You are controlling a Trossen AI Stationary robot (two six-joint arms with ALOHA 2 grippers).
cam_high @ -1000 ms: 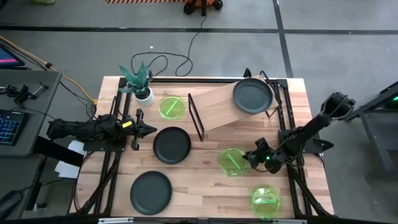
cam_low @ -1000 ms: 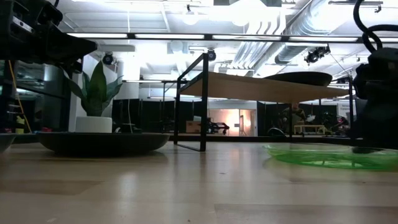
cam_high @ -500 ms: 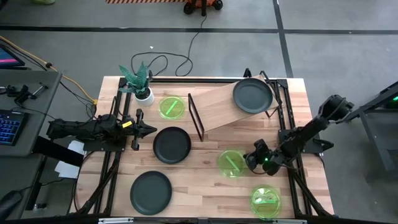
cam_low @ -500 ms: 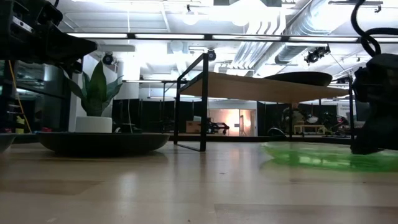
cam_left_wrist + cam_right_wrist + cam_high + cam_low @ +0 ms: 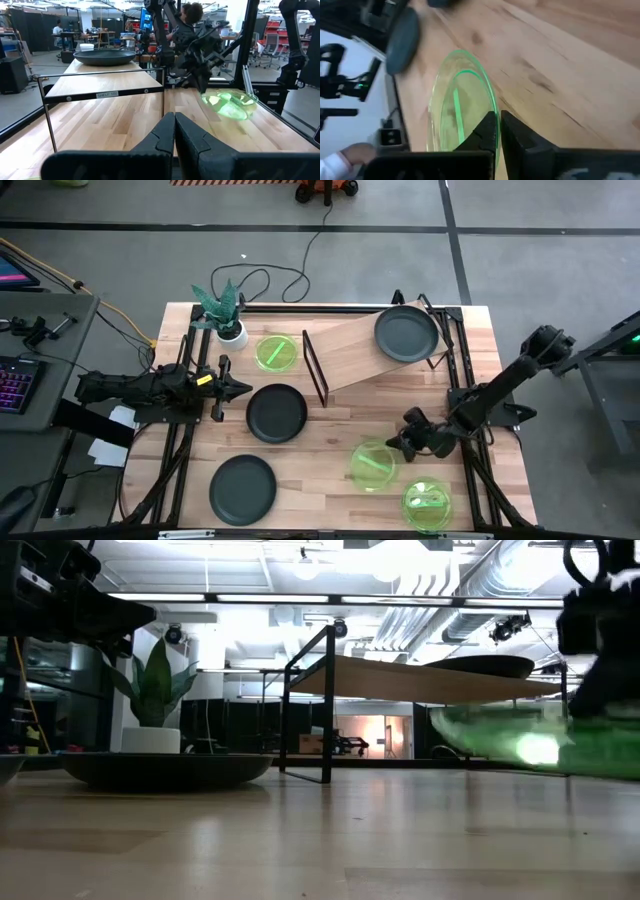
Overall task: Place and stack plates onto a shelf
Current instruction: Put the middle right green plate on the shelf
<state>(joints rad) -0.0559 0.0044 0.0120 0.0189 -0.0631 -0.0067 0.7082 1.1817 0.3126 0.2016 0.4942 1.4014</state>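
My right gripper [image 5: 402, 446] is shut on a translucent green plate [image 5: 372, 464], which hangs above the table's near right part and also shows in the left wrist view as the plate [image 5: 229, 103]. A dark grey plate [image 5: 407, 333] lies on the shelf's [image 5: 350, 352] light-wood board, at its right end. On the table lie a green plate [image 5: 277, 352], two dark grey plates [image 5: 277, 412] [image 5: 242, 488] and another green plate [image 5: 427, 503]. My left gripper [image 5: 243, 388] is shut and hovers at the left, just left of the middle dark plate, holding nothing. My right gripper pinches the green plate's rim [image 5: 489, 116] between its two fingers, on the side toward the table's right edge. The fingers come from the right, slanting down. The plate is lifted clear of the table and tilted.
A white pot with a green plant [image 5: 227, 315] stands at the far left corner. The shelf's black frame [image 5: 315, 368] rises in the table's middle. Black arm-mount rails [image 5: 468, 395] run along the table's right and left sides.
My right gripper has shut on the rim of the green plate that lay in front of it and risen with it. The plate has come off the table, tipped, and shifted a little toward the near edge.
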